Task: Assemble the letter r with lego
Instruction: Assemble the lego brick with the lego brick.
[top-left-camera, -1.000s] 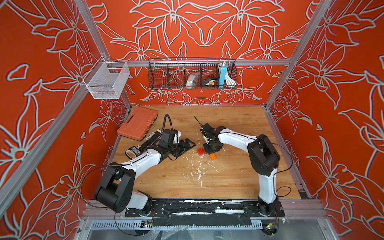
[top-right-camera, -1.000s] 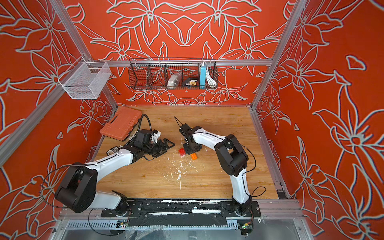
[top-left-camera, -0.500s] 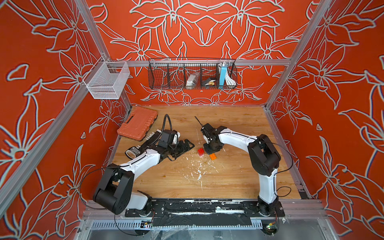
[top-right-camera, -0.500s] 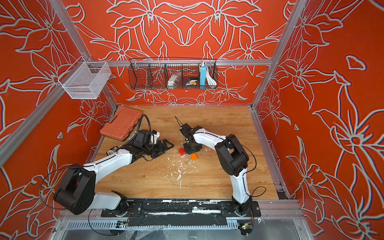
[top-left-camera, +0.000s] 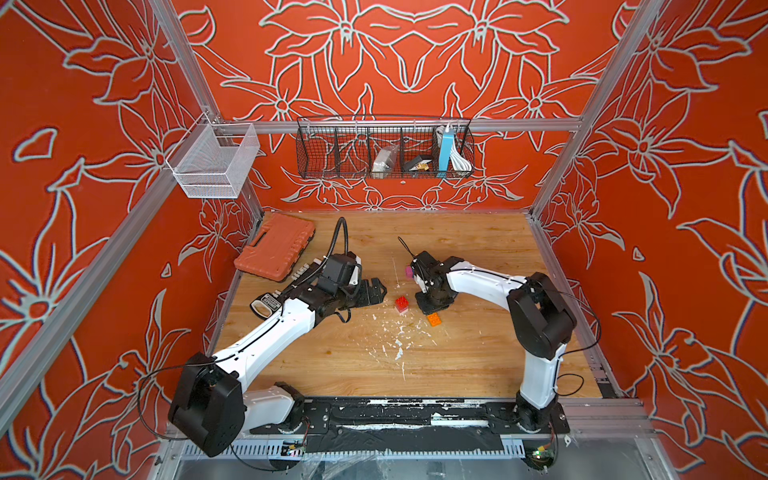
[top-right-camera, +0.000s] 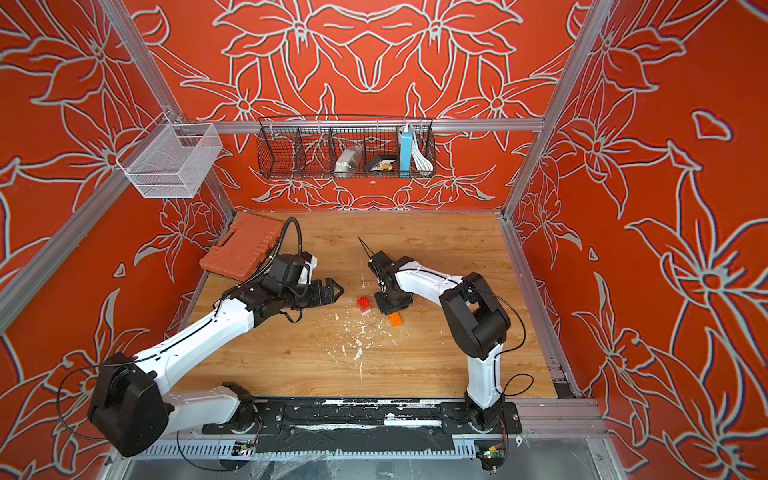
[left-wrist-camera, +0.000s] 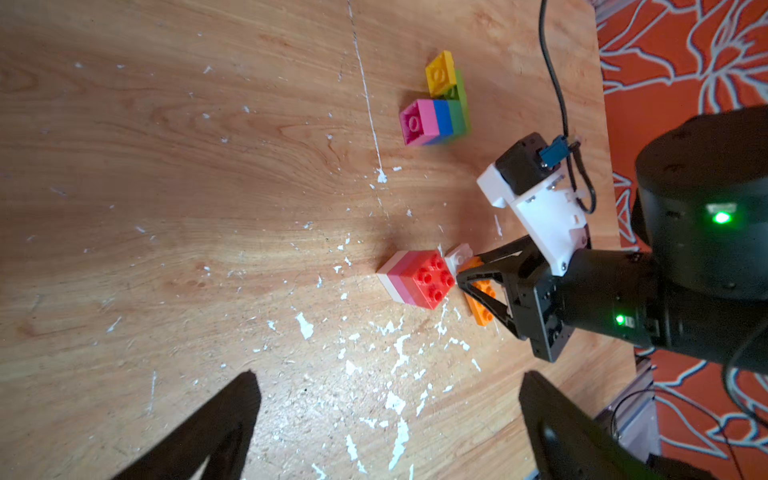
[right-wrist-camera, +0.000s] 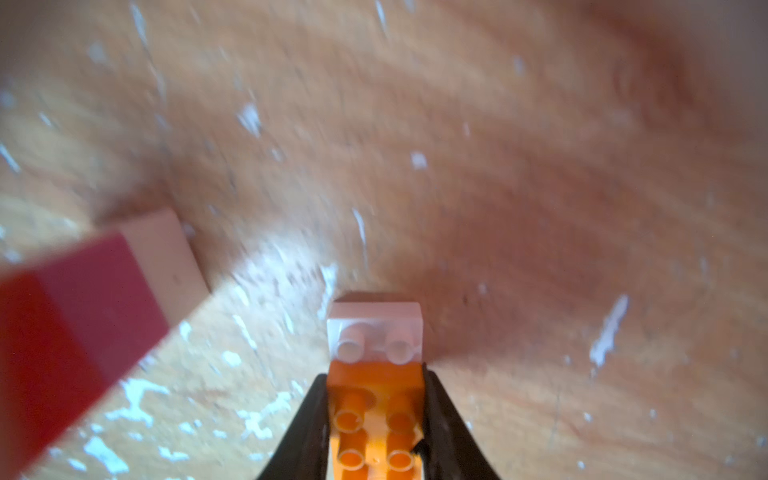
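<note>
Left wrist view pretty much covers it. On the left gripper (left-wrist-camera: 388, 376) the fingers are spread wide with nothing caught between them, and they're aimed at a red-pink-white stack (left-wrist-camera: 417, 279) stood on the counter (left-wrist-camera: 166, 166), a bit apart from it.

On the right gripper (right-wrist-camera: 373, 372) the fingers are pinched onto the sides of an orange brick (right-wrist-camera: 374, 415), which looks to be lying flat on the wood. A small white brick (right-wrist-camera: 375, 328) is butted against its 12 o'clock end. That pair is sat just beside the stack at its 3 o'clock; actual contact can't be told.

Well apart at the stack's 12 o'clock, a second cluster (left-wrist-camera: 436, 120) is seen: pink, blue and green layers, with a yellow brick (left-wrist-camera: 439, 71) stuck alongside. White flecks (left-wrist-camera: 395, 357) are scattered about. An orange case (top-left-camera: 276, 247) is parked at the counter's 10 o'clock corner.
</note>
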